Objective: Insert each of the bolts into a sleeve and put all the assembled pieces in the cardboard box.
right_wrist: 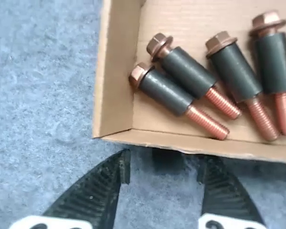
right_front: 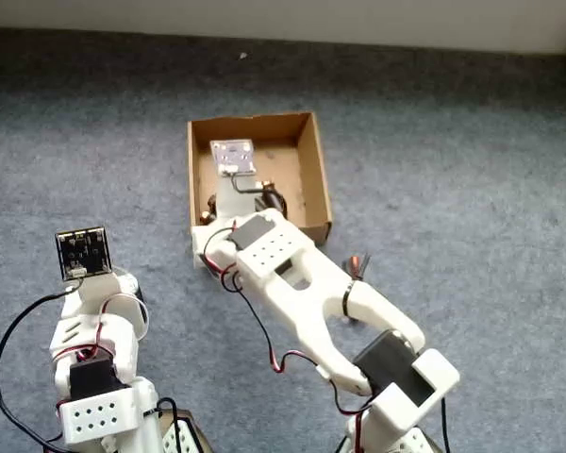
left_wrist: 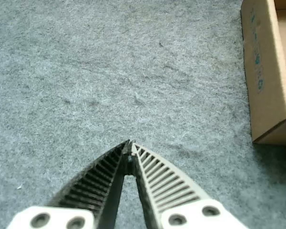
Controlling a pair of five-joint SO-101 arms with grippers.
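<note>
The cardboard box (right_front: 307, 170) sits on grey carpet in the middle of the high view. Inside it lie several copper bolts, each pushed through a dark sleeve: one (right_wrist: 169, 90) nearest the corner, another (right_wrist: 190, 71) beside it, and others (right_wrist: 233, 71) further along. My right gripper (right_wrist: 164, 167) is open and holds nothing, its fingertips just outside the box's near wall (right_wrist: 181, 140). The right arm (right_front: 292, 274) stretches from the lower right up to the box. My left gripper (left_wrist: 129, 145) is shut on nothing over bare carpet, with the box (left_wrist: 269, 71) off to one side.
Grey carpet (right_front: 453, 142) surrounds the box on all sides. The left arm (right_front: 99, 321) stands at the lower left, apart from the box. A pale wall edge runs along the far side of the carpet.
</note>
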